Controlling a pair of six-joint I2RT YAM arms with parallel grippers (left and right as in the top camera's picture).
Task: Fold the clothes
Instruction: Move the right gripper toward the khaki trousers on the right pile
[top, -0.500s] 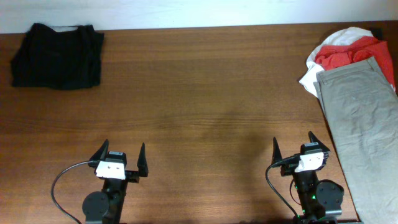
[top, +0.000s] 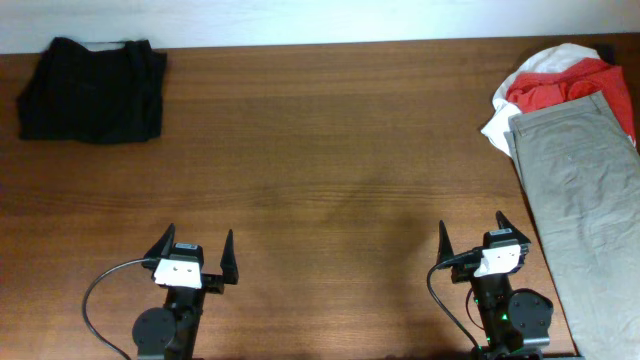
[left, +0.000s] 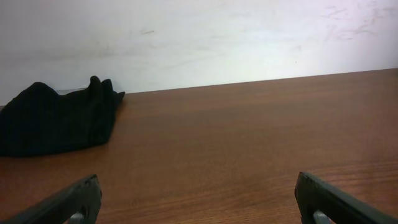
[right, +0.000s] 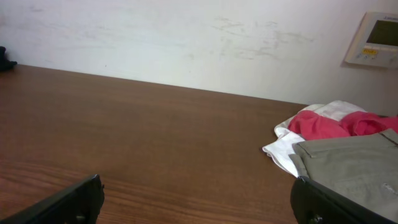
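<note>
A folded black garment lies at the far left corner of the table; it also shows in the left wrist view. At the right edge lie khaki trousers, spread lengthwise, on top of a red garment and a white garment. The right wrist view shows the khaki trousers, the red garment and the white garment. My left gripper is open and empty near the front left. My right gripper is open and empty near the front right, just left of the trousers.
The brown wooden table meets a white wall at its far edge. A wall thermostat hangs at the right. Cables run from both arm bases at the front edge.
</note>
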